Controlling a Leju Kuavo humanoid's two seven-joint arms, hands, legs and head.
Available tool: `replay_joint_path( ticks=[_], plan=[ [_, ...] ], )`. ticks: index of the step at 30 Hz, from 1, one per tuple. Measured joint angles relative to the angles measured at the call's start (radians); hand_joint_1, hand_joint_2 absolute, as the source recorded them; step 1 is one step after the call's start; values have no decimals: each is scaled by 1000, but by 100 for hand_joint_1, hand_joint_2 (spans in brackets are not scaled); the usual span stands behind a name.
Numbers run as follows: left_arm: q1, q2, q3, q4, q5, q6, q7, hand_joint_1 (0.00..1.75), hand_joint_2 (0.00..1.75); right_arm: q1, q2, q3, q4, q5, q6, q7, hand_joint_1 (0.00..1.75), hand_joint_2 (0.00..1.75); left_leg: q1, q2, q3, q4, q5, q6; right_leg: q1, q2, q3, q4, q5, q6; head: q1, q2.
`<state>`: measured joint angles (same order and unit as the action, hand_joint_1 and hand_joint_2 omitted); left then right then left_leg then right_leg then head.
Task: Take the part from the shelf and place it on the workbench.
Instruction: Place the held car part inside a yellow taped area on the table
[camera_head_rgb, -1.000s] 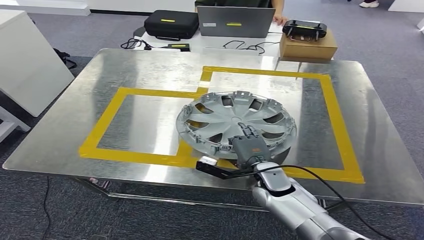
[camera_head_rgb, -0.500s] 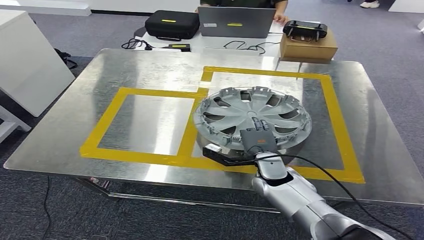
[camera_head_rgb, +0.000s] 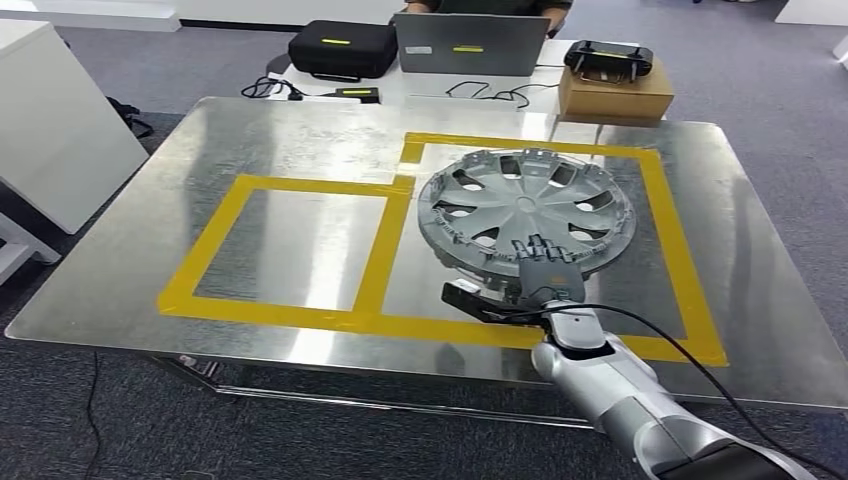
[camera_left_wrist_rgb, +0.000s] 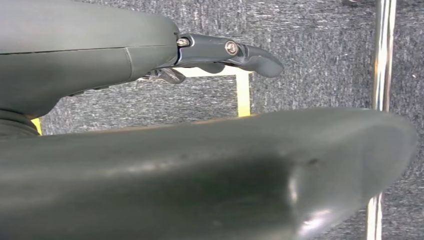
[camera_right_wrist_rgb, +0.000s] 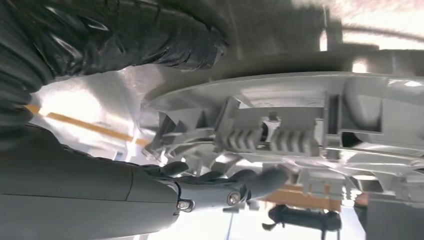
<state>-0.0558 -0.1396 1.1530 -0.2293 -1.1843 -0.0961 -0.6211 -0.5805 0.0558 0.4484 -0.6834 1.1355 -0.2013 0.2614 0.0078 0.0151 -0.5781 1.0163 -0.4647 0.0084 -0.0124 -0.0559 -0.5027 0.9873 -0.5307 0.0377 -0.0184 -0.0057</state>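
Head view: The right hand (camera_head_rgb: 545, 268) is open at the near rim of the hubcap (camera_head_rgb: 527, 213), fingers over the top face and thumb clear of the rim. The hubcap sits in the right-hand yellow tape square (camera_head_rgb: 690, 290) on the workbench (camera_head_rgb: 300, 140), lying about flat.

Risk 1: the hand pushes the hubcap as it withdraws. Probable result: the part skids on the polished metal, possibly across the tape line.
Risk 2: the thumb catches on the rim. Probable result: the hubcap is dragged back as the hand retracts.
Risk 3: the cable (camera_head_rgb: 680, 350) along the right arm lies close to the table edge and could snag.

The steel top is glossy and reflective, so friction is judged low. Beyond it stand a laptop (camera_head_rgb: 470, 45), a black case (camera_head_rgb: 342, 48), a cardboard box (camera_head_rgb: 615, 92) carrying a controller, and a seated person. The floor is grey carpet.

Left wrist view: The left hand (camera_left_wrist_rgb: 227, 52) hangs over the carpet near a chrome table leg (camera_left_wrist_rgb: 382, 55). 1 finger extends straight and holds nothing; the posture of the other fingers cannot be determined.

Right wrist view: Fingers (camera_right_wrist_rgb: 255, 182) are over the clip-lined upper side of the hubcap's rim (camera_right_wrist_rgb: 270, 132), not clamped. Bright steel and a yellow tape strip lie just below.
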Motion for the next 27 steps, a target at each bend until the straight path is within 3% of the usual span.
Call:
replay_joint_path(
  ticks=[7,11,15,22,27],
  plan=[
    [3,0,1,0,0,-9,-9,0,0,19,-2,-30,-31,-69,9,-132,0,175,0,0,0,0,0,0,0,1,3,0,0,0,0,0],
    [6,0,1,0,0,-12,-12,0,0,34,-10,-31,-76,-84,27,-153,0,0,0,1,-1,0,0,0,1,2,9,0,0,0,0,0],
    [7,0,2,0,0,-12,-20,0,0,49,-23,-26,-120,-96,49,-166,0,175,0,1,-2,0,0,0,1,2,9,0,0,0,0,0],
    [14,0,22,0,6,-12,-28,0,0,93,-75,-18,-288,-192,36,-180,0,175,0,1,-3,0,-1,0,0,1,7,0,0,0,0,0],
    [23,-6,43,0,31,-9,-52,0,0,278,-84,-81,-552,-526,-125,-419,0,175,0,-1,-3,0,-4,1,0,-3,4,0,-5,0,0,0]
  ],
)
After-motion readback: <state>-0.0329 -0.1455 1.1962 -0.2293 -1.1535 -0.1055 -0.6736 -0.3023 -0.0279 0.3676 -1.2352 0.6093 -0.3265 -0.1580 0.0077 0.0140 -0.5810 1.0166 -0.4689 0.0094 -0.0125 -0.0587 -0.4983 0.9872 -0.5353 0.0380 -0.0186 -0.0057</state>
